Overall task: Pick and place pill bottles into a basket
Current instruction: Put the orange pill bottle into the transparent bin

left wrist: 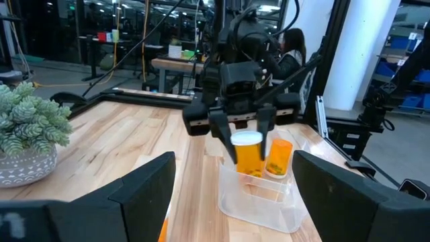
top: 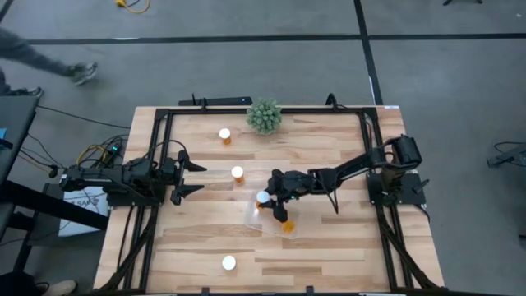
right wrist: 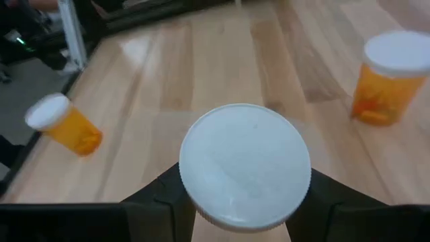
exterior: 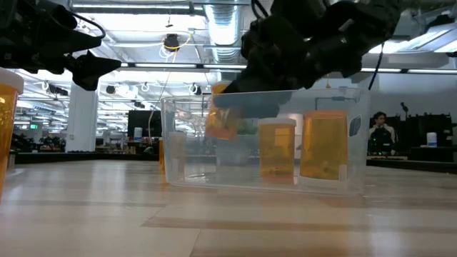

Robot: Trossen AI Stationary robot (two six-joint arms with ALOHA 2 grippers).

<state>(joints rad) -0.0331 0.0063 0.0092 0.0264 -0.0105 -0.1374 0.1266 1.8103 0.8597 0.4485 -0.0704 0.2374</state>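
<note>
My right gripper (top: 265, 200) is shut on an orange pill bottle with a white cap (left wrist: 246, 139), upright over the clear basket (top: 261, 220). In the low view the held bottle (exterior: 221, 123) hangs at the basket's left end, clear of its floor. Two more bottles (exterior: 277, 150) (exterior: 325, 146) stand inside the basket (exterior: 264, 175). Three bottles stand on the table: far (top: 224, 136), middle (top: 237, 173) and near (top: 228, 263). My left gripper (top: 196, 178) is open and empty at the table's left. My right gripper pinches the bottle between its two fingers (left wrist: 225, 138), which lie on opposite sides just under the white cap (right wrist: 245, 171). The fingers come from the right, at a slant. The bottle hangs upright below them, lifted clear, its lower part over the basket's left end.
A spiky green plant (top: 264, 116) in a pot stands at the table's far edge. A black metal frame (top: 164, 115) runs round the tabletop. People show in the room beyond (exterior: 378, 132).
</note>
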